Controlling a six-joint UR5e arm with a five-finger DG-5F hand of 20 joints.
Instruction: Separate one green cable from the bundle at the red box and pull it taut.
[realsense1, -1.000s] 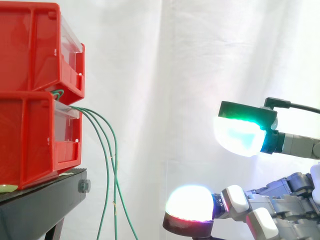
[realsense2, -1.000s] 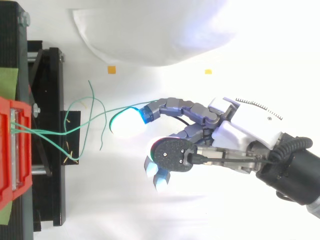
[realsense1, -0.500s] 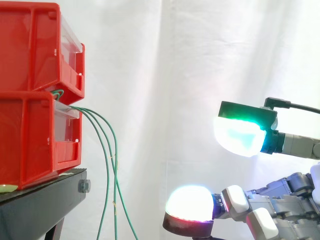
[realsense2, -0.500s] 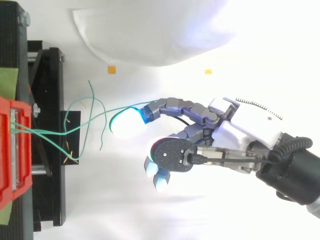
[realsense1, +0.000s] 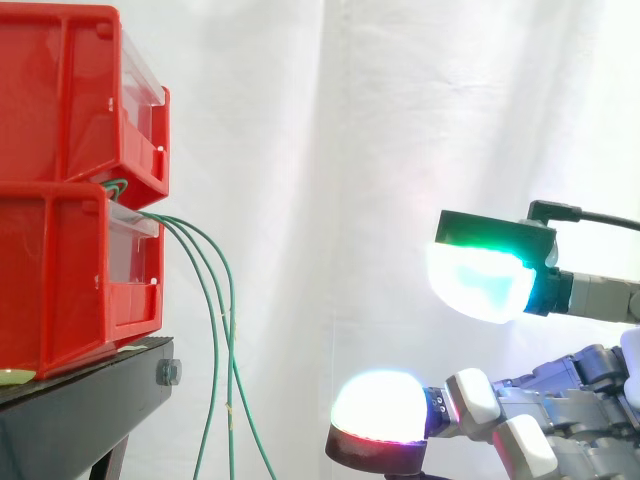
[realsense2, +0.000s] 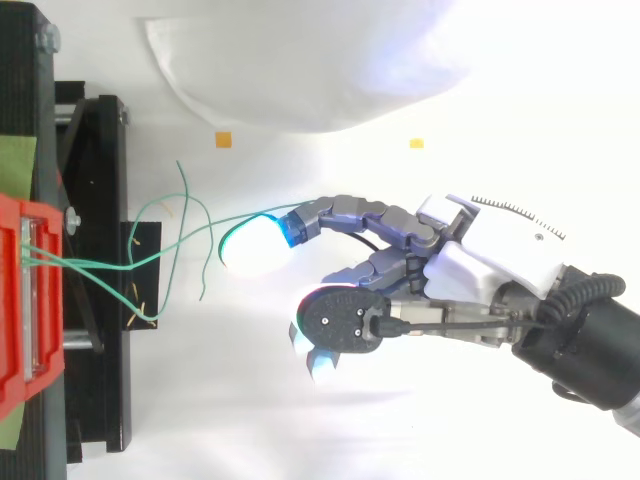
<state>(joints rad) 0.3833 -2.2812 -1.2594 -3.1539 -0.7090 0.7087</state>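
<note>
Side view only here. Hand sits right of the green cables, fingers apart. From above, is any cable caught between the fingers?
Observer: No. Seen from the top, the hand holds nothing. One of the green cables runs out toward a white-glowing fingertip; I cannot tell whether it touches.
Operator: Where do the cables go below my frame?
Observer: They leave the red bin together, cross the black stand, then fan apart over the white ground.
Operator: Anything else down there?
Observer: Two small orange squares: one near the cable ends, another further toward the arm.
</note>
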